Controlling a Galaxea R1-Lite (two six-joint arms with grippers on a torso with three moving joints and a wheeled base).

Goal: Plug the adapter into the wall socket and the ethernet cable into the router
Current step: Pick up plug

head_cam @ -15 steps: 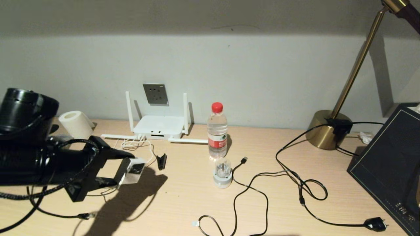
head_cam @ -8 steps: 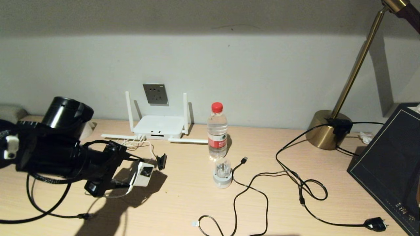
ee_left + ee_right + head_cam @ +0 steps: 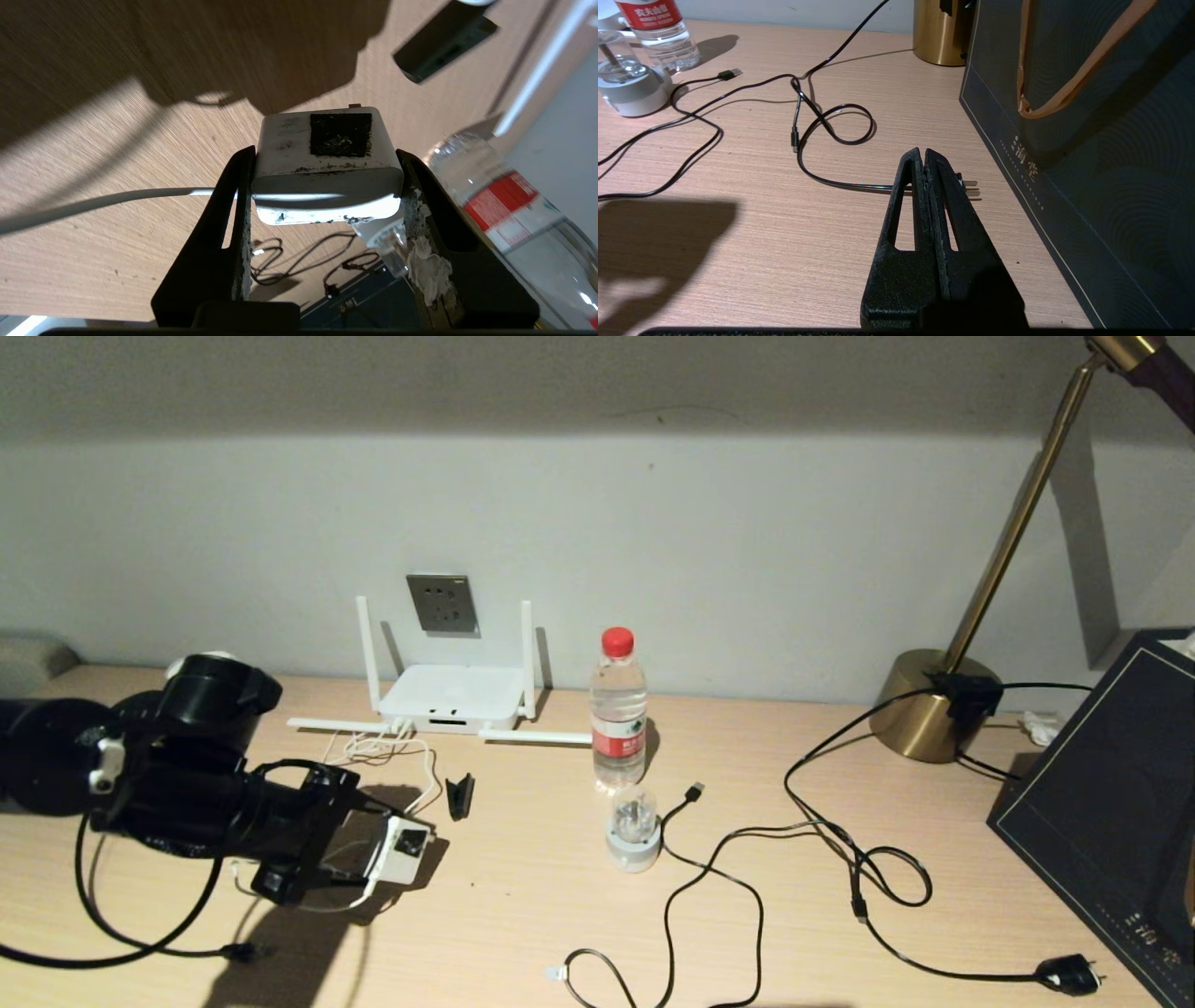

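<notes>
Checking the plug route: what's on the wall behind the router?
The grey wall socket sits on the wall behind the router, between its two upright antennas. Its holes look empty. The router's rear ports are hidden.

Light wood-grain desk [image 3: 523,915] against plain pale wall [image 3: 700,541], upper wall in shadow. Brass desk lamp [image 3: 934,709] at right, round base on desk, slanted stem. Hard shadows across desk.
</notes>
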